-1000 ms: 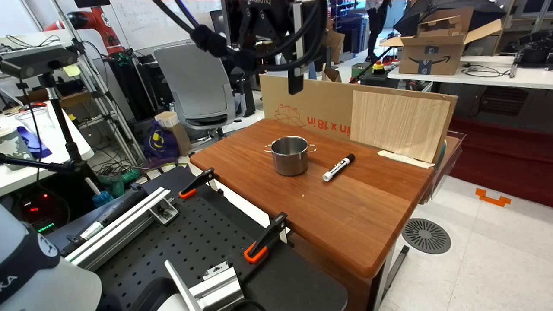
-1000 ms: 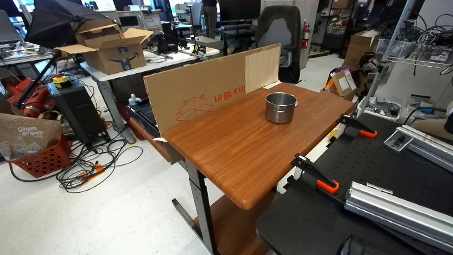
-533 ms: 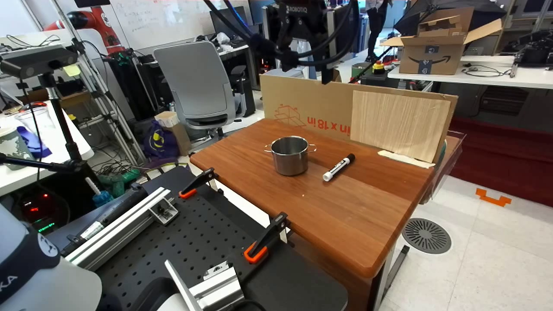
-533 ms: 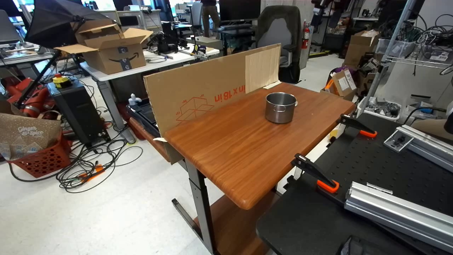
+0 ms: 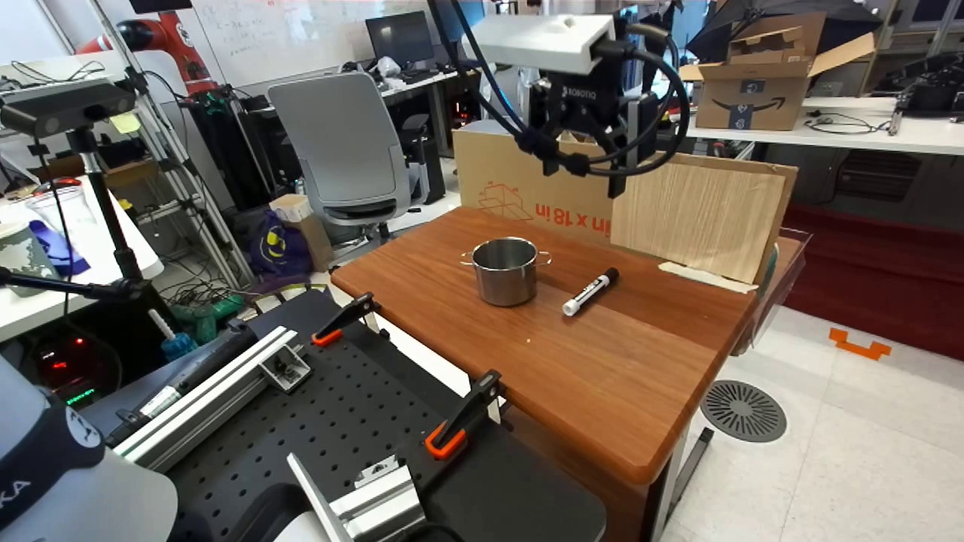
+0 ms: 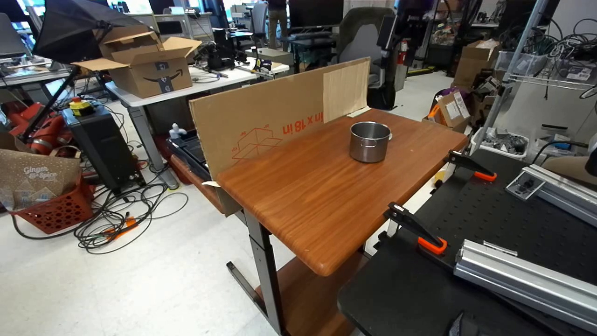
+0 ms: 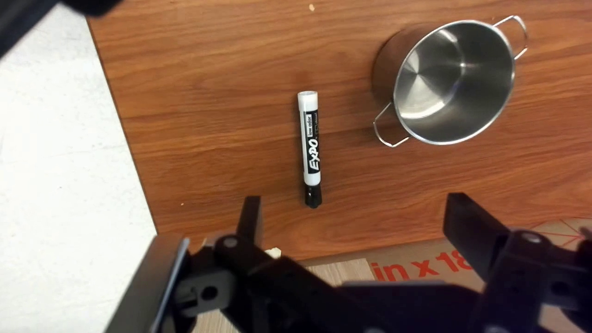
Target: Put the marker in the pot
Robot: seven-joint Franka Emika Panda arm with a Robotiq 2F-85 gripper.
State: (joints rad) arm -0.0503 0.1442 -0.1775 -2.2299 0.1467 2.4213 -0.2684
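Two fingers of the pincer stand spread wide in the wrist view, with the table visible between them. In an exterior view, the pincer hangs above the table, fingertips directed downward and well clear of its surface; a black cable loops out beside it. The marker lies flat on the table, below the pincer and outside the pot. In the wrist view its black cap lies toward the pincer and appears between the fingertips, closer to one finger than to the other, while the white end points away. The pot stands upright on the table, below and to one side of the pincer, near the marker but apart from it; its mouth opens upward, and one loop handle faces the marker. Upright cardboard bearing red print stands along the table's edge, behind the fingertips in an exterior view. A wood panel lies flat against the cardboard, one fingertip overlapping its edge in an exterior view. Two clamps with orange tips sit well apart from the pincer, at a black board's edge beside the table; both exterior views show them.
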